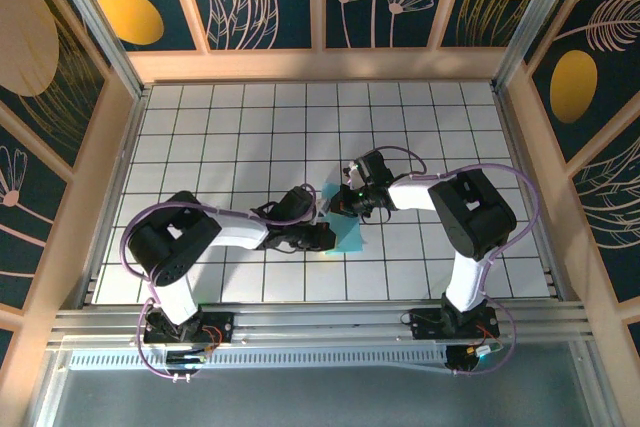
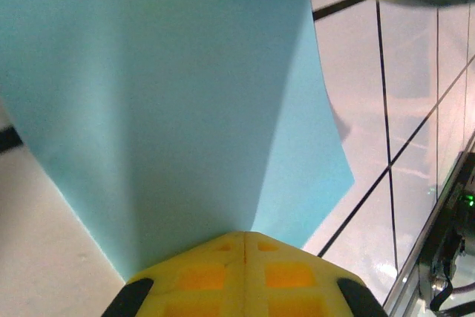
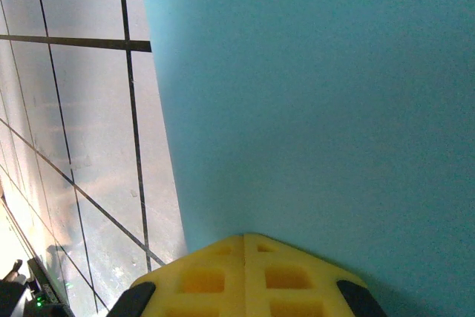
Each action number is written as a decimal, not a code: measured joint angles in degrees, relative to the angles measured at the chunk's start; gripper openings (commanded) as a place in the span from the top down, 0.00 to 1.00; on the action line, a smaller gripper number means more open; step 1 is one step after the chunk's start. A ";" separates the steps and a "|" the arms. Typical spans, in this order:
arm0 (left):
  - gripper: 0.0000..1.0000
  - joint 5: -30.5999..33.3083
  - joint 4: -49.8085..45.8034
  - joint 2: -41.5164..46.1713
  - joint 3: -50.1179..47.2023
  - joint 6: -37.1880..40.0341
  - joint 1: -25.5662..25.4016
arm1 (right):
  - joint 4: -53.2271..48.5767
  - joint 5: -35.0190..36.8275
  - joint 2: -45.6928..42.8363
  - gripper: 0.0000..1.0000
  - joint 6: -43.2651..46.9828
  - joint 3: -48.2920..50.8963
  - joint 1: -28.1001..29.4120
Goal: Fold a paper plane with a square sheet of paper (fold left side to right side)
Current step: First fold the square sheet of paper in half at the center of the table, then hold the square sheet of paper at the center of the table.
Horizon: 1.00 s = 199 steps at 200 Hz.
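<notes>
Now, my left gripper [image 2: 245, 237]: clamped on the thin light-blue square sheet of paper [image 2: 171, 109] (bent).
My right gripper [image 3: 245, 238]: pinching it too.

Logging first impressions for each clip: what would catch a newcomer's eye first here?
The light-blue square sheet of paper stands out at the middle of the white gridded table. It is pinched from both sides: the yellow-tipped left gripper and right gripper are each shut on an edge of it, and the sheet is bowed rather than flat. Dark panels with golden flowers wall in the table.
</notes>
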State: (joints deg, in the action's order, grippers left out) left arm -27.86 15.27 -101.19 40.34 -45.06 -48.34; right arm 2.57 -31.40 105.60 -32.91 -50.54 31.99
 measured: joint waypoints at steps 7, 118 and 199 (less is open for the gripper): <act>0.99 0.00 0.15 0.33 -0.44 0.00 -0.15 | 0.00 0.00 0.00 1.00 0.00 0.00 0.00; 0.99 -2.75 -5.68 7.91 -1.46 0.02 2.60 | -0.24 0.00 0.00 1.00 1.05 -0.13 0.02; 1.00 -2.60 -6.38 -3.28 8.09 2.60 4.79 | -0.74 0.00 0.07 1.00 1.05 -0.42 0.07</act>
State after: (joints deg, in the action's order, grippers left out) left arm -30.46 8.88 -104.47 48.42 -42.46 -43.55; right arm 1.83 -31.40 105.67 -31.86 -50.96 32.05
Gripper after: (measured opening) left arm 0.044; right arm 0.047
